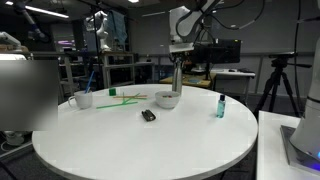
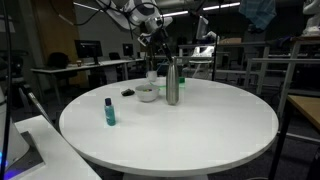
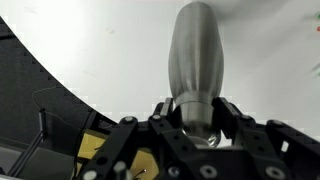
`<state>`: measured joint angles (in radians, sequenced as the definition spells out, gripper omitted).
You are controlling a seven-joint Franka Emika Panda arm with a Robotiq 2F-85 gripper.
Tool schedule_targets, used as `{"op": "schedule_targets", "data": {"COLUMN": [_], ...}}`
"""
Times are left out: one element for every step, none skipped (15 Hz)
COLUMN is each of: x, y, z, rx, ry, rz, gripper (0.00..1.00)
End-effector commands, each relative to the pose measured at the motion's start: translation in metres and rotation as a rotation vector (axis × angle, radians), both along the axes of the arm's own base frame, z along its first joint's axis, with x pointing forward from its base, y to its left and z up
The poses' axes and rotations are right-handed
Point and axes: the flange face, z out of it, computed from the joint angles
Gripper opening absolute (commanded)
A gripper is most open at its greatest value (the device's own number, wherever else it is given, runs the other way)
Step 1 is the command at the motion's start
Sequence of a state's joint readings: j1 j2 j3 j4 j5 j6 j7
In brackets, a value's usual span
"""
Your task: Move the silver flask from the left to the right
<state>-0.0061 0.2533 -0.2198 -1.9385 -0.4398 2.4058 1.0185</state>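
Note:
The silver flask (image 2: 172, 84) is a tall brushed-metal bottle, upright near the far side of the round white table (image 2: 200, 130), just beside a white bowl (image 2: 147, 93). My gripper (image 2: 166, 58) comes down from above and is shut on the flask's neck. In the wrist view the flask's body (image 3: 196, 45) stretches away from the camera, with the black fingers (image 3: 229, 112) on either side of its neck and the gripper (image 3: 197, 112) closed around it. In an exterior view the flask (image 1: 177, 76) rises behind the bowl (image 1: 167, 99). Whether its base touches the table is unclear.
A small teal bottle (image 1: 220, 105) (image 2: 109, 111) stands near one edge of the table. A white mug (image 1: 85, 99), green sticks (image 1: 120, 97) and a small dark object (image 1: 148, 115) lie on the opposite part. Desks, monitors and a tripod (image 1: 272, 85) surround the table.

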Motion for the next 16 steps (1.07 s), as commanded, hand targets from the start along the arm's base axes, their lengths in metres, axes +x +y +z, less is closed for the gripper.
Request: {"op": "schedule_targets", "data": {"x": [-0.003, -0.003, -0.004, -0.004, -0.004, -0.004, -0.004, -0.004, -0.004, -0.004, -0.004, -0.004, -0.004, -0.004, -0.004, -0.004], "y": [-0.007, -0.008, -0.008, -0.008, -0.009, -0.009, -0.010, -0.010, -0.010, -0.010, -0.011, -0.011, -0.011, -0.011, -0.011, -0.011], "z": [0.003, 0.002, 0.002, 0.002, 0.001, 0.000, -0.001, -0.001, -0.002, -0.003, -0.003, -0.004, -0.005, -0.006, -0.006, -0.007], "rx": [-0.011, -0.012, -0.013, -0.014, -0.016, -0.019, -0.021, -0.023, -0.024, -0.024, -0.025, -0.026, -0.026, -0.027, -0.027, -0.028], "ry": [-0.028, -0.026, -0.025, -0.024, -0.023, -0.021, -0.020, -0.018, -0.016, -0.015, -0.014, -0.012, -0.010, -0.009, -0.007, -0.006], "rz": [0.008, 0.008, 0.007, 0.007, 0.008, 0.009, 0.011, 0.010, 0.011, 0.011, 0.011, 0.012, 0.012, 0.012, 0.012, 0.012], "gripper": [0.23, 0.23, 0.23, 0.23, 0.23, 0.23, 0.23, 0.23, 0.23, 0.23, 0.23, 0.23, 0.23, 0.23, 0.23, 0.23]}}
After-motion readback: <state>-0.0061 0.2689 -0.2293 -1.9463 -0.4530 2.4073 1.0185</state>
